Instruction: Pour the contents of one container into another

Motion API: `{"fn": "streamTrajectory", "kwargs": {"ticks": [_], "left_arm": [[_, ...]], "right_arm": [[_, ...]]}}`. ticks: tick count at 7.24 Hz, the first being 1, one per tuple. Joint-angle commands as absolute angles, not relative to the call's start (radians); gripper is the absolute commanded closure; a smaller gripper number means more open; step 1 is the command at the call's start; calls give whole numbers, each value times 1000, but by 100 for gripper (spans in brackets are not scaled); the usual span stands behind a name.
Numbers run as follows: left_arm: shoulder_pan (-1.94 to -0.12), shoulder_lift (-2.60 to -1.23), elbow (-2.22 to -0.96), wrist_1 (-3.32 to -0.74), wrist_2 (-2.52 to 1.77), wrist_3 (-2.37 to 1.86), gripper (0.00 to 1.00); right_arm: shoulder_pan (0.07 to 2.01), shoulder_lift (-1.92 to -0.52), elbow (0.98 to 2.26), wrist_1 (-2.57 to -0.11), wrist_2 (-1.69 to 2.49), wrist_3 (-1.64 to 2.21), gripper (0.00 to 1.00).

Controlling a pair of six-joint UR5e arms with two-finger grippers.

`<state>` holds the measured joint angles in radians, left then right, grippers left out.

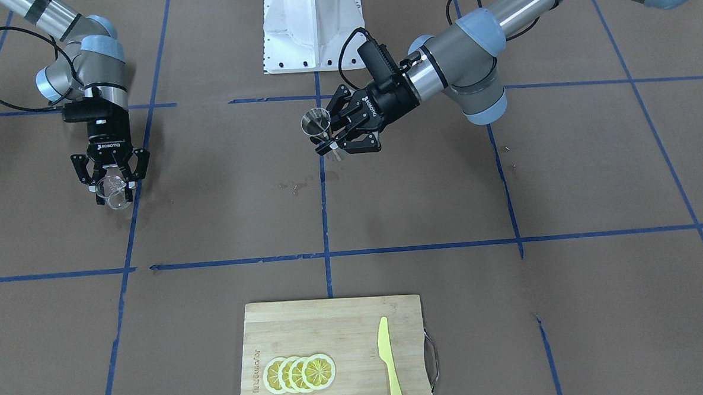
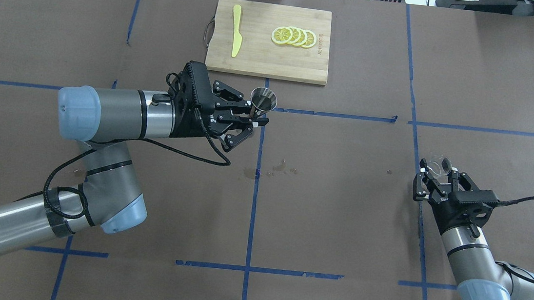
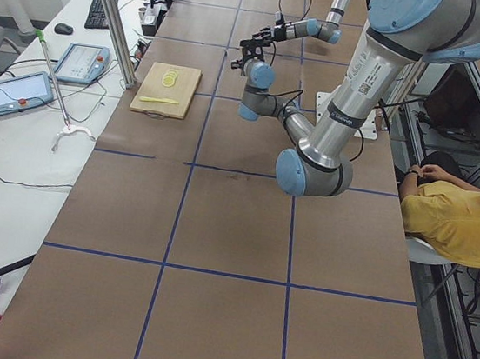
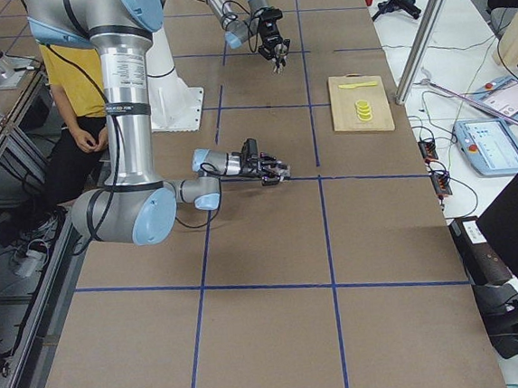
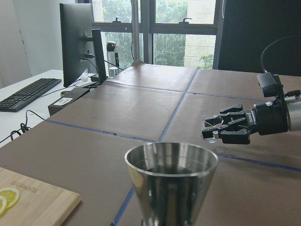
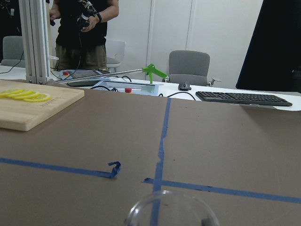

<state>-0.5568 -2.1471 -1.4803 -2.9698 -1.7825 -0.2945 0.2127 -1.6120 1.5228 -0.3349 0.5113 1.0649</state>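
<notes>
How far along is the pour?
Done: both containers are gripped. In hand: the left gripper holds the steel jigger upright; the right gripper holds the glass cup, well apart from it. Remaining: set the cup down on the table and let go of it.

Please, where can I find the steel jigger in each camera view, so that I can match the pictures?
Exterior front-facing: steel jigger at upper centre.
Overhead exterior: steel jigger at upper centre, just below the cutting board.
Exterior left: too small to tell.
Exterior right: too small to tell.
Left wrist: steel jigger at bottom centre, large.
Right wrist: not in it.
Shared landmark: the cutting board, in all six views.
</notes>
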Motion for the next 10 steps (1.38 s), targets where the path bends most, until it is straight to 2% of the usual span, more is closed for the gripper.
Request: {"fn": "streamTrajectory", "kwargs": {"ticks": [1,4,10], "left_arm": [[-557,-2146,-1480,-2970,-1782,-295,100],[-557,-2146,-1480,-2970,-1782,-293,100],[-557,-2146,-1480,-2970,-1782,-295,100]], "right_arm": [[199,-1609,1514,-330,508,1066,69],[198,-1603,1511,-331,508,1065,63],[198,-1603,1508,-330,509,1065,43]]}}
